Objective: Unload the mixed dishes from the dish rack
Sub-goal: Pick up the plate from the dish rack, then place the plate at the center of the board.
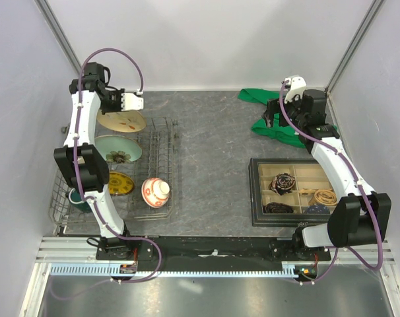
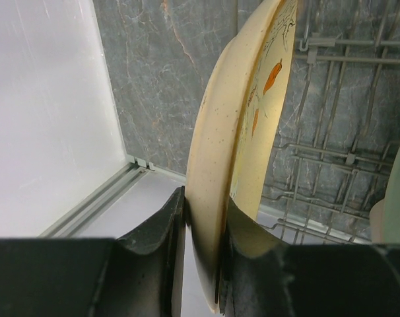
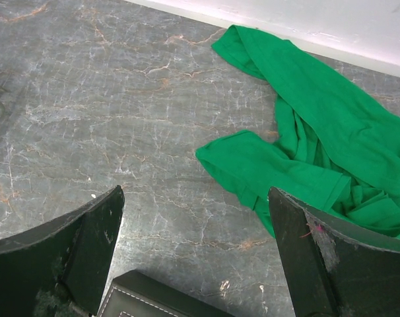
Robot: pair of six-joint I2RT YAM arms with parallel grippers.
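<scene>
The dish rack [image 1: 162, 142] is a grey wire rack on the left of the table. My left gripper [image 1: 125, 101] is shut on the rim of a cream plate with orange marks [image 1: 123, 121] at the rack's far end. In the left wrist view the fingers [image 2: 154, 238] pinch that plate [image 2: 239, 119] edge-on, beside the rack's wires [image 2: 345, 158]. Nearer in the rack are a pale green plate with a dark flower [image 1: 119, 149], a yellow-gold plate [image 1: 119, 183], a red-and-white bowl [image 1: 156, 191] and a dark green mug [image 1: 78, 198]. My right gripper [image 1: 272, 117] hangs open and empty over the table [image 3: 197, 198].
A green cloth [image 1: 259, 97] lies crumpled at the back right, just beyond the right gripper [image 3: 319, 152]. A black compartmented tray [image 1: 255, 191] holding small items sits at the right front; its corner [image 3: 160, 300] shows under the right fingers. White walls enclose the table.
</scene>
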